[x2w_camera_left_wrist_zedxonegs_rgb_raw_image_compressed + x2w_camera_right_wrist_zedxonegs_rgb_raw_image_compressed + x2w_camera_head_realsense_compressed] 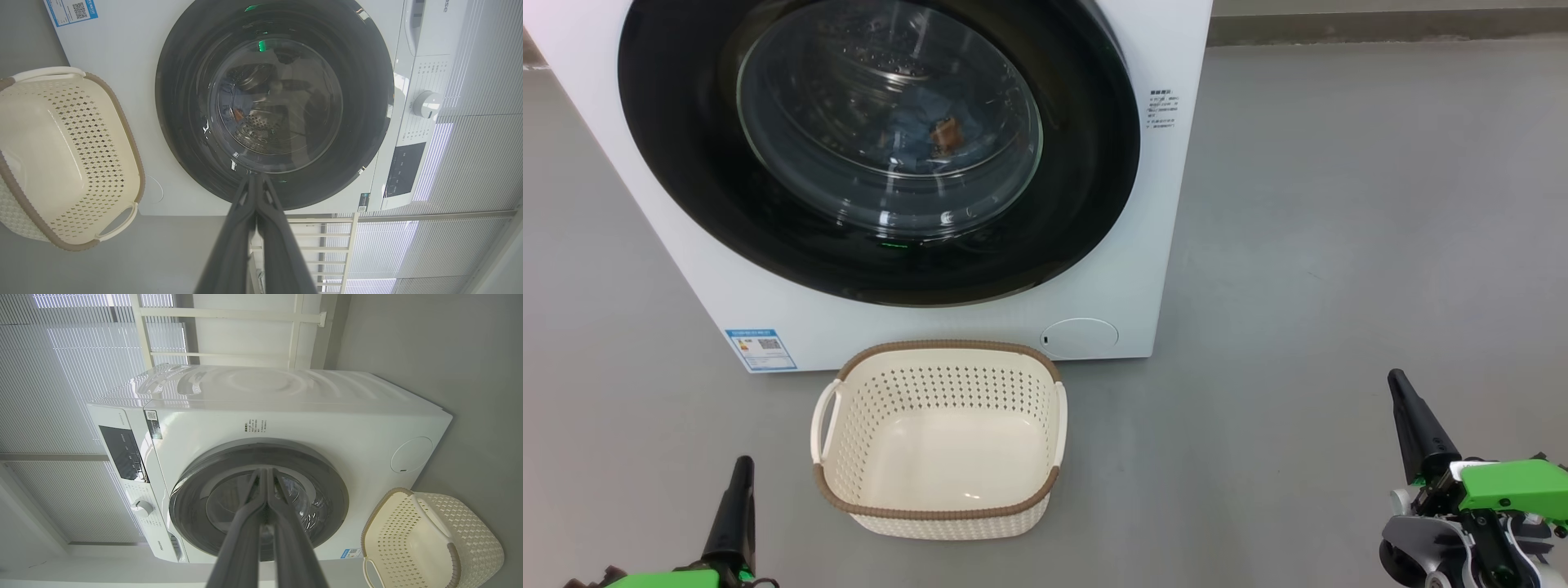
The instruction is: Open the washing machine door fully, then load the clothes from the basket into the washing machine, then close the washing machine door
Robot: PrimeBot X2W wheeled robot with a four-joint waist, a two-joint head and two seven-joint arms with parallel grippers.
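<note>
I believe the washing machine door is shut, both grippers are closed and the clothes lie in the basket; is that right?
Not quite: the basket is empty. The head view shows the clothes inside the drum, behind the shut washing machine door. Left gripper and right gripper are indeed closed.

Head cam sits up high and looks forward and down at the washing machine (1160,204) front and the basket (947,347) on the floor (1339,245), pretty close. Left wrist cam faces the door (184,122) straight on, rolled sideways. Right wrist cam sits further back, rolled the other way, and gets the whole machine. All three share door and basket.
</note>
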